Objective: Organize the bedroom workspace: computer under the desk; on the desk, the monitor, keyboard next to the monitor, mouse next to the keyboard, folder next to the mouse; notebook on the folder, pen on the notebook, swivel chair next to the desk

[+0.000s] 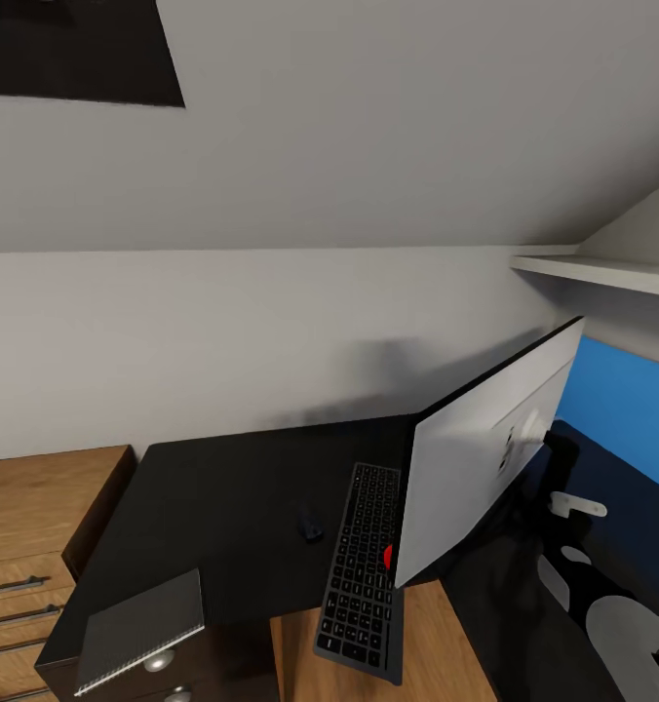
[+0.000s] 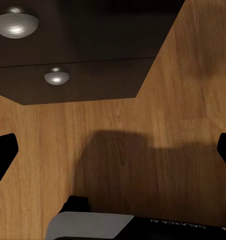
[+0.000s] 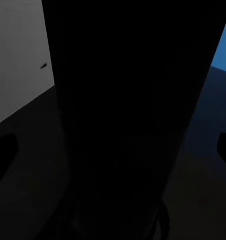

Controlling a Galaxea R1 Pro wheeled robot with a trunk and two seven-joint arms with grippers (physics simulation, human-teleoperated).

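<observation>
Black L-shaped tabletop [image 1: 222, 487] under a sloped grey wall.
Head view: tilted white-backed monitor [image 1: 485, 458], black keyboard [image 1: 362, 570], small black mouse [image 1: 310, 526], grey spiral notebook [image 1: 141, 629]. Left wrist view: silver knobs [image 2: 56, 76]; left tool [image 2: 113, 150] apart. Right tool's state: cannot tell.

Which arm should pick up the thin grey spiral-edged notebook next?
Left, probably: the notebook lies above the round silver drawer knobs that the open left gripper faces; the right gripper faces a very dark close shape.

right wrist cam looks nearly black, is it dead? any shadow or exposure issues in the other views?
Not dead. Right wrist view: a very dark close shape blocks the middle, with grey and blue slivers at the sides. Head view: evenly lit, sharp, soft shadow on the wall behind the monitor; the black desk swallows contrast around the mouse. Left wrist view: broad soft shadow on the wood floor, bright glints on the drawer knobs.
</observation>
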